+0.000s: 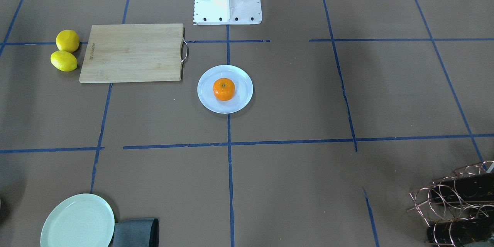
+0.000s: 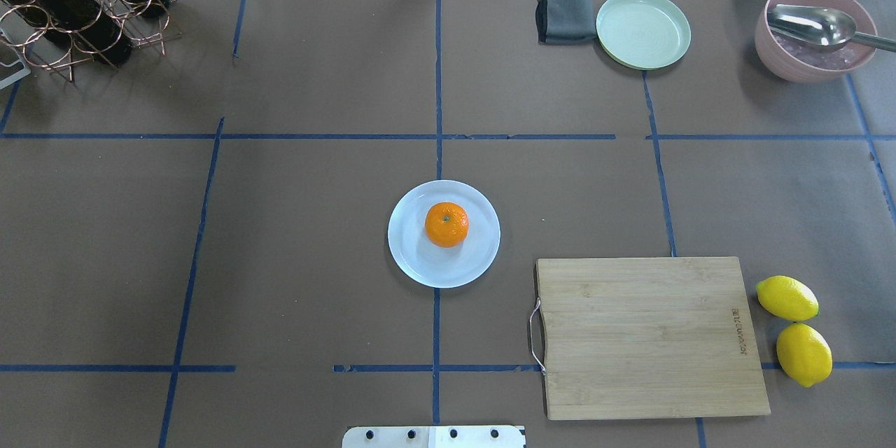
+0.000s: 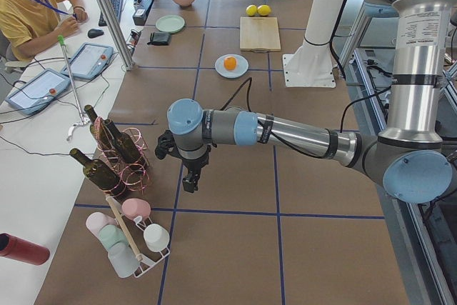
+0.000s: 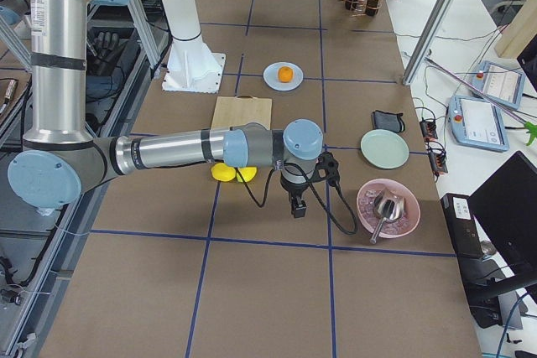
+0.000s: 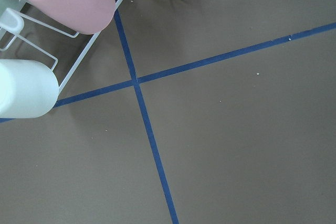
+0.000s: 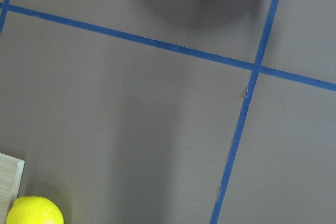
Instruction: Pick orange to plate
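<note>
Orange (image 2: 446,224) sits centred on the plate (image 2: 413,260), so placing looks done; best leave left gripper (image 3: 189,182) and right gripper (image 4: 296,205), finger state impossible to tell, well apart from it.

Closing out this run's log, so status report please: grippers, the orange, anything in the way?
Left gripper, right gripper both away from the plate, open or shut unclear. Orange sitting on plate. Cutting board nearby, not touching.

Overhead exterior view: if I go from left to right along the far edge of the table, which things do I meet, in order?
wine bottles → grey cloth → green plate → pink bowl
</note>
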Action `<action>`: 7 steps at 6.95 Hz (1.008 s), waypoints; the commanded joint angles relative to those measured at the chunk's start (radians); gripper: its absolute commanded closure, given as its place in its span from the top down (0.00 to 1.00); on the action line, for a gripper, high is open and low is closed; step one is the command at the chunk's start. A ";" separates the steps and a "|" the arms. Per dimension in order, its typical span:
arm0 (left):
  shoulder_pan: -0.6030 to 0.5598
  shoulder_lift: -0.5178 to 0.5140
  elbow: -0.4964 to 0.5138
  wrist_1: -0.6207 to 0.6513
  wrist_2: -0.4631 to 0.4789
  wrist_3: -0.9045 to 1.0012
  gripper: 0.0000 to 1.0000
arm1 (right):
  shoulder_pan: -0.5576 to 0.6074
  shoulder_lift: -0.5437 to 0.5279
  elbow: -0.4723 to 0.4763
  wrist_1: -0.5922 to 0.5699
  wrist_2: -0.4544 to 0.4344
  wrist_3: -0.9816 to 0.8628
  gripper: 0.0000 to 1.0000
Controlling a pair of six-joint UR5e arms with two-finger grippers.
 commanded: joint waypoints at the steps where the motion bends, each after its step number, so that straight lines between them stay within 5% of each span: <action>1: 0.000 0.007 0.045 0.002 0.000 0.003 1.00 | -0.009 -0.001 0.003 0.002 -0.001 0.011 1.00; 7: -0.012 0.008 0.062 0.049 -0.001 0.058 1.00 | -0.044 -0.010 0.031 0.011 -0.001 0.075 1.00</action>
